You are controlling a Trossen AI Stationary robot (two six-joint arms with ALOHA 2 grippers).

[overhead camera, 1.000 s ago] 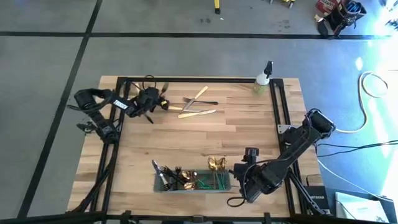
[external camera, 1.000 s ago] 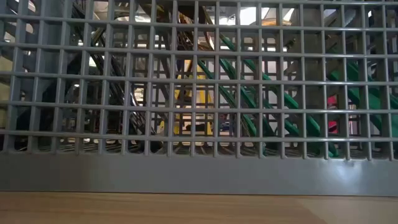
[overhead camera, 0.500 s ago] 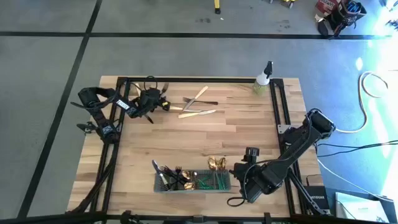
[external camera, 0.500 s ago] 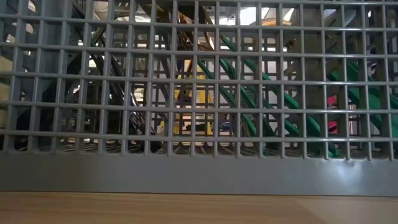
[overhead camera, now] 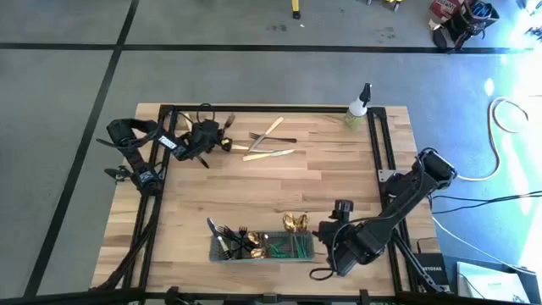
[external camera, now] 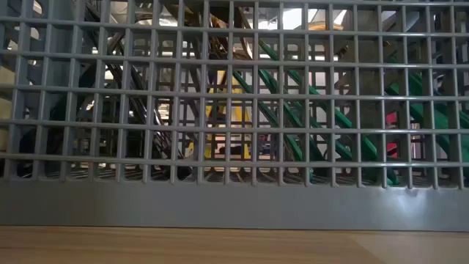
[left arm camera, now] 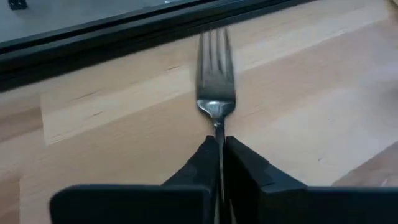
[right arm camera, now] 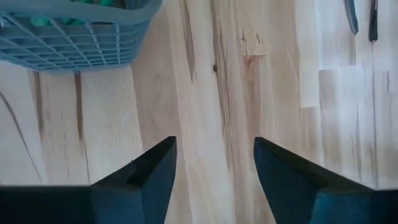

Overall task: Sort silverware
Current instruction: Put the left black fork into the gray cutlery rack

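From above, the left claw [overhead camera: 222,141] sits near the desk's [overhead camera: 339,182] far edge, well away from the caddy [overhead camera: 261,246] at the near edge. Loose silverware [overhead camera: 269,142] lies just beside it, on the side facing the spray bottle [overhead camera: 359,108]. The right claw [overhead camera: 326,240] waits just beside the caddy.

At desk level, the caddy's mesh shows, with utensils visible through it.

The left wrist view shows its claw clamped on a fork [left arm camera: 216,93], long axis straight ahead, tines outward. The caddy is this fork's likely goal.

The right wrist view shows that claw spread open, empty.
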